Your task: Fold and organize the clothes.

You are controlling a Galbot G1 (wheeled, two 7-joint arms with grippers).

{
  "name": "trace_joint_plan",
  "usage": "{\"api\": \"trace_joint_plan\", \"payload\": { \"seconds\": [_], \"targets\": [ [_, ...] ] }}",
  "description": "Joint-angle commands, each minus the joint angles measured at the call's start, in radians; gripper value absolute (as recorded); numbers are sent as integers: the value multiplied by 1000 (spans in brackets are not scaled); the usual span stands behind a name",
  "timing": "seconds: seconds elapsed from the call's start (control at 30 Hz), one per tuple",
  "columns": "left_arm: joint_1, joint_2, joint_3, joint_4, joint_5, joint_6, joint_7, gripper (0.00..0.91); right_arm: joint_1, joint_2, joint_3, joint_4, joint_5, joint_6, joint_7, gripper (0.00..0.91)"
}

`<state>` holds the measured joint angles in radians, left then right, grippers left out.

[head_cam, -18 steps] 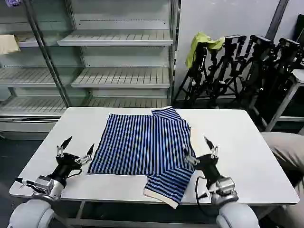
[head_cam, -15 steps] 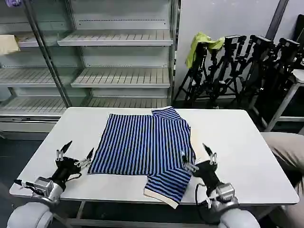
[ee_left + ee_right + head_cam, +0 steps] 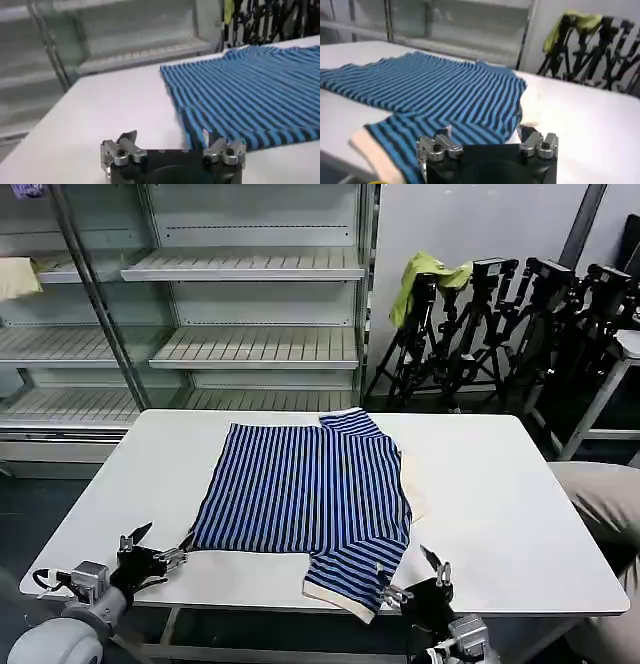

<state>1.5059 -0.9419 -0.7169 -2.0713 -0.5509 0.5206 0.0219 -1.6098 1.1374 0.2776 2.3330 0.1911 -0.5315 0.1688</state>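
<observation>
On the white table [image 3: 500,484] the striped shirt [image 3: 300,489] lay spread out flat; your left gripper [image 3: 155,546] and right gripper [image 3: 415,576] hovered spread open, empty, near its front edge. Pinching one layer could have spoiled the fold to come.

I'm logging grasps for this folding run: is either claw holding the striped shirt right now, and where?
Nothing is held. The left claw and right claw are both open at the table's near edge, off the shirt.

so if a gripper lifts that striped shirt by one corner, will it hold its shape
Probably not. The shirt lies flat and spread out, so it likely drapes and sags. Its cream-trimmed sleeve already reaches the table edge and may slide off.
</observation>
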Motion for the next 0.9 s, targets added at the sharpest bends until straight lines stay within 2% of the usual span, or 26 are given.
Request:
{"api": "trace_joint_plan", "payload": {
  "seconds": [0.03, 0.3, 0.73, 0.77, 0.8, 0.83, 0.87, 0.9],
  "targets": [
    [-6, 10, -11, 4, -110, 57, 19, 907, -34, 9, -30, 13, 12, -46, 19, 907],
    [-19, 5, 7, 29, -64, 56, 22, 907, -42, 12, -39, 10, 11, -46, 41, 907],
    [-18, 3, 26, 45, -27, 56, 14, 907, -53, 19, -67, 2, 9, -48, 43, 907],
    [-19, 3, 28, 46, -25, 56, 13, 907, -53, 19, -66, -3, 9, -48, 49, 836],
    [-17, 2, 29, 47, -24, 56, 16, 907, -52, 20, -65, -6, 11, -48, 53, 584],
    [-16, 2, 29, 47, -24, 56, 18, 897, -52, 20, -64, -6, 11, -48, 54, 0],
    [-15, 2, 29, 46, -25, 56, 20, 574, -51, 19, -62, -5, 17, -47, 54, 0],
    [-15, 1, 30, 46, -26, 56, 21, 403, -50, 18, -60, -2, 28, -48, 55, 0]
  ]
}}
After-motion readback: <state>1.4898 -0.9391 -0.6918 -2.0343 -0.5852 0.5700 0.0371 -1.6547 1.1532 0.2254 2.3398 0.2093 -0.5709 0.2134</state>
